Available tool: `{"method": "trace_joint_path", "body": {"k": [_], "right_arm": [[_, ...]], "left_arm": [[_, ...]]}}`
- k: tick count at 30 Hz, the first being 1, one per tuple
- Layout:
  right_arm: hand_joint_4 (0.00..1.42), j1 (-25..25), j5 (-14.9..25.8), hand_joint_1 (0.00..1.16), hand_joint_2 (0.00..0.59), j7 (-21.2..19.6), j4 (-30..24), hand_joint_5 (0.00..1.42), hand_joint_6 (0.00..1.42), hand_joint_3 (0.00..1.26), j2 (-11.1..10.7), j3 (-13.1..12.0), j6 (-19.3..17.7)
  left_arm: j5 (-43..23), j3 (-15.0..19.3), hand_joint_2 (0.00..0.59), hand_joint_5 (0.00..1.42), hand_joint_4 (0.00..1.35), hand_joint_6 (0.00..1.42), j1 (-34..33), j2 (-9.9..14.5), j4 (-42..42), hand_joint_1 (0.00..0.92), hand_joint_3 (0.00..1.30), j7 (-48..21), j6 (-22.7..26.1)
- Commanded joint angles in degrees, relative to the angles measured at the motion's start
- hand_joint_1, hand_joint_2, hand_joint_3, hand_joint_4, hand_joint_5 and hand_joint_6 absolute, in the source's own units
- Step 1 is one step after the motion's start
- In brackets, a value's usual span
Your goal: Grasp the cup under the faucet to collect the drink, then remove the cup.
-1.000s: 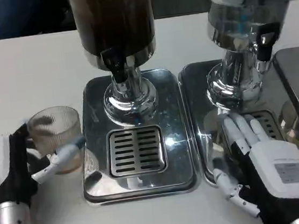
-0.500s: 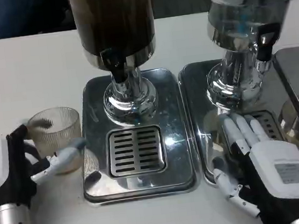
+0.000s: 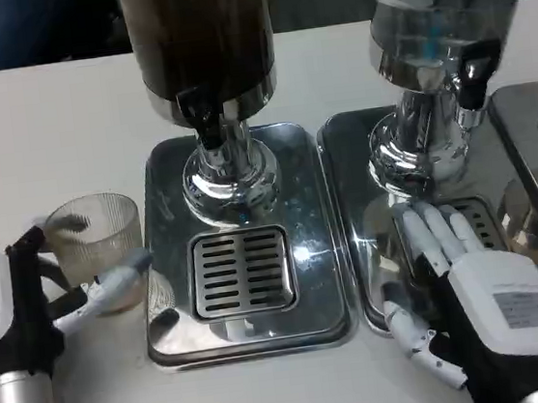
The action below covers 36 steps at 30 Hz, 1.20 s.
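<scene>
I see the ribbed clear cup [image 3: 97, 245] standing upright on the white table [image 3: 47, 129] at the left of the frame, just beside the left edge of the steel drip tray [image 3: 239, 253] and not under the faucet [image 3: 204, 121] of the dark drink dispenser [image 3: 198, 34]. My left hand [image 3: 38, 306] is at the lower left with its fingers [image 3: 112, 278] wrapped around the cup, one across its front and one behind the rim, so I read it as grasping the cup. My right hand [image 3: 469, 291] is at the lower right, palm down above the second drip tray [image 3: 356, 201], its fingers [image 3: 433, 231] stretched out flat and released, pointing toward the base of the clear dispenser [image 3: 439, 26]
</scene>
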Motion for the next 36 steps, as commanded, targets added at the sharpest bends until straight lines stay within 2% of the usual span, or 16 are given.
{"method": "trace_joint_path", "body": {"k": [1, 17, 22, 27, 36], "right_arm": [[0.0, -0.23, 0.5, 0.0, 0.503, -0.17, 0.12, 0.0, 0.24, 0.02, 0.17, -0.17, -0.11], [0.0, -0.22, 0.27, 0.0, 0.503, -0.95, 0.14, 0.0, 0.25, 0.02, 0.5, -0.08, -0.01], [0.0, -0.14, 0.19, 0.0, 0.503, -1.19, 0.15, 0.0, 0.25, 0.02, 0.68, -0.04, 0.05], [0.0, 0.13, 0.25, 0.0, 0.503, -1.45, 0.01, 0.0, 0.25, 0.02, 0.86, -0.16, 0.21], [0.0, 0.92, -0.28, 0.0, 0.503, -1.98, -0.82, 0.0, 0.25, 0.02, 1.33, -0.16, 0.61]], "left_arm": [[0.47, -0.11, 0.016, 1.16, 1.04, 1.31, -0.31, -0.24, -1.48, 0.631, 0.86, 2.1, -1.66], [1.65, -0.37, 0.014, 1.15, 1.04, 1.31, 0.24, 0.0, -5.69, 0.642, 0.87, 4.01, -4.21], [3.11, -0.71, 0.014, 1.15, 1.04, 1.31, 0.28, -0.63, -7.68, 0.642, 0.88, 4.32, -4.71], [5.65, -2.52, 0.011, 1.15, 1.04, 1.31, 0.04, -1.29, -9.23, 0.647, 0.88, 4.42, -4.79], [8.63, -5.62, 0.011, 1.15, 1.04, 1.32, -3.39, -3.99, -6.31, 0.654, 0.88, 3.79, -2.85]]}}
